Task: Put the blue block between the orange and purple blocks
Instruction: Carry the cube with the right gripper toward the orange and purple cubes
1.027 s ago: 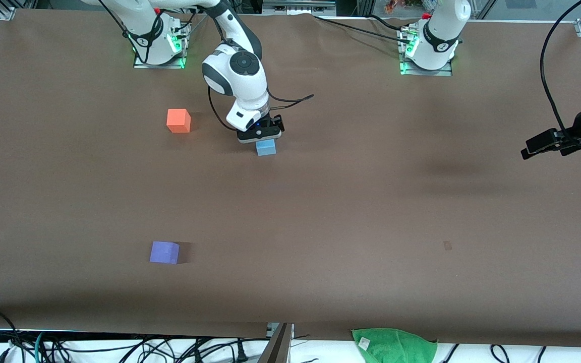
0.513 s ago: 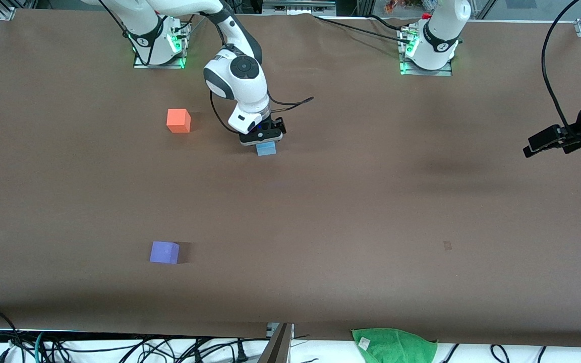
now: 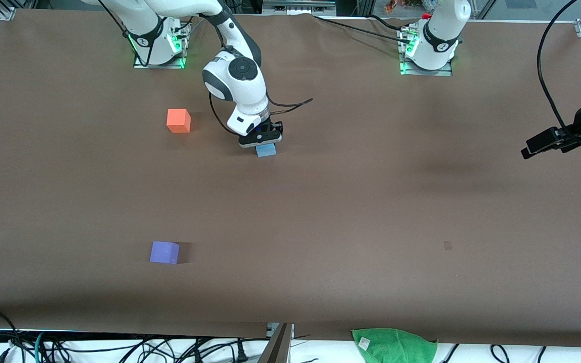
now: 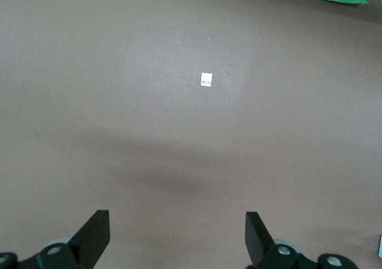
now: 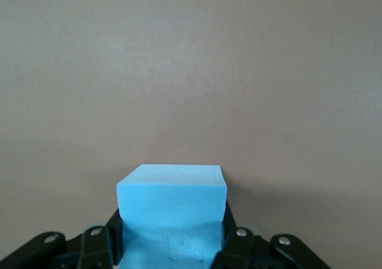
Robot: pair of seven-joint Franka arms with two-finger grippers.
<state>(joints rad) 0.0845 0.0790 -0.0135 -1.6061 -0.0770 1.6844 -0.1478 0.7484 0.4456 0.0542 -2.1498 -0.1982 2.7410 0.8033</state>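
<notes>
Nearest the front camera, a green cloth (image 3: pixel 394 344) hangs at the table (image 3: pixel 351 212) edge, with the purple block (image 3: pixel 164 252) sitting alone farther in. Farther up, the right gripper (image 3: pixel 262 140) is down low, clamped on the blue block (image 3: pixel 266 150), which rests on the table beside the orange block (image 3: pixel 178 120). The left gripper (image 3: pixel 545 142) waits, spread wide, above its own end of the table.
</notes>
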